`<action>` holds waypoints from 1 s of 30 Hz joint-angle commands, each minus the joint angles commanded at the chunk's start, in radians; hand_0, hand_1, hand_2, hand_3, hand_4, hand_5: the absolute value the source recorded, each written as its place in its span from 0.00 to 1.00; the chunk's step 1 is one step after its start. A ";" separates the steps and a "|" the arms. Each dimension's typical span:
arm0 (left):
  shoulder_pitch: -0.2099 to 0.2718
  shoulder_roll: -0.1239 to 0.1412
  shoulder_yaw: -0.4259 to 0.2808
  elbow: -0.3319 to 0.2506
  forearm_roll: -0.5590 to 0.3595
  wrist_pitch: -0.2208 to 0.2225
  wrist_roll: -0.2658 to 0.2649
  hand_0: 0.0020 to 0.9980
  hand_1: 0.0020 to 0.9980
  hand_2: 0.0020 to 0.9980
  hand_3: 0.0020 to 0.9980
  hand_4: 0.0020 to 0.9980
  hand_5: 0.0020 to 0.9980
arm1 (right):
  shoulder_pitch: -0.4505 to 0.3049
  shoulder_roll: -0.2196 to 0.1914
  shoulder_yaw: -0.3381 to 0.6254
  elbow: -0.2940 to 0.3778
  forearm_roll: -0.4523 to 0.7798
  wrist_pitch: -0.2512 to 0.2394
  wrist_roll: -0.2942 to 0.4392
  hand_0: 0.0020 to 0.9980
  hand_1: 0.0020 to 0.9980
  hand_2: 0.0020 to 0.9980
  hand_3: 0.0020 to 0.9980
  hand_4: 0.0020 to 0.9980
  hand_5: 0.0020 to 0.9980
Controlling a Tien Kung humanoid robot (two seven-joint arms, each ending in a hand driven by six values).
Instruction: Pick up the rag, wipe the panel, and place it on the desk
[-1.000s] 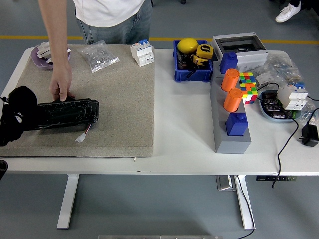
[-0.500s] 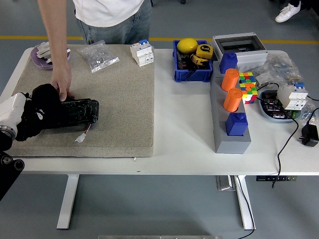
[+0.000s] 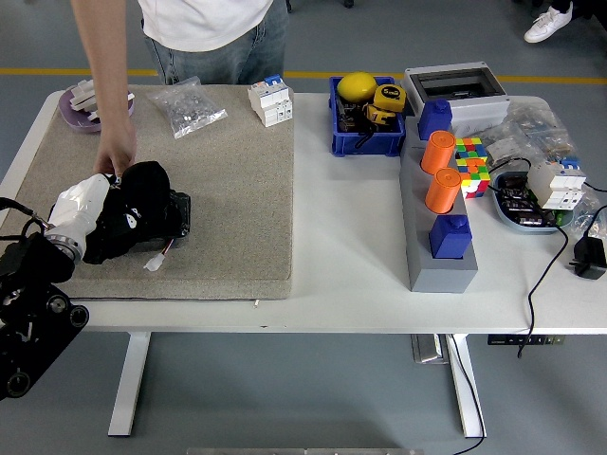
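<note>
Left hand (image 3: 128, 220) closed round black rag (image 3: 142, 194), pressing it onto panel (image 3: 175, 213) lying on beige mat (image 3: 228, 190). Person's hand (image 3: 119, 156) at panel's far edge, probably pinning it so wiping doesn't shove it. Since half second ago, rag slid from panel's left end toward right end, covering most of it. Right arm nowhere visible.
</note>
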State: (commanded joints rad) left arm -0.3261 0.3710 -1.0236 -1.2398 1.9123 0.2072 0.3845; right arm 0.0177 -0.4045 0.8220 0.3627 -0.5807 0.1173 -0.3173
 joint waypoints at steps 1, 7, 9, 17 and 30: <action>-0.007 -0.004 0.015 -0.006 -0.002 -0.001 0.003 0.21 0.15 0.53 0.53 0.35 0.00 | 0.000 0.000 -0.001 0.000 0.000 0.000 0.000 0.74 0.65 0.73 0.75 1.00 0.59; -0.027 -0.008 0.060 -0.033 -0.005 -0.009 0.021 0.21 0.15 0.53 0.53 0.35 0.00 | -0.001 -0.001 -0.004 0.000 0.002 0.002 -0.001 0.74 0.65 0.73 0.75 1.00 0.59; -0.033 -0.011 0.070 -0.036 -0.005 -0.009 0.025 0.21 0.15 0.53 0.53 0.35 0.00 | 0.000 -0.001 -0.005 0.001 0.002 0.002 -0.001 0.74 0.65 0.73 0.75 1.00 0.59; -0.036 -0.025 0.090 -0.043 -0.006 -0.011 0.034 0.21 0.15 0.53 0.53 0.35 0.00 | 0.000 -0.001 -0.009 0.000 0.001 0.004 -0.003 0.74 0.65 0.73 0.75 1.00 0.59; -0.009 -0.016 0.015 -0.015 0.002 -0.006 0.029 0.21 0.15 0.53 0.53 0.36 0.00 | -0.002 -0.001 -0.012 0.001 -0.001 0.005 -0.006 0.74 0.65 0.73 0.75 1.00 0.59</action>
State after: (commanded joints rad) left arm -0.3352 0.3554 -1.0087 -1.2546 1.9145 0.2011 0.4137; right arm 0.0161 -0.4050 0.8100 0.3636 -0.5819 0.1225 -0.3229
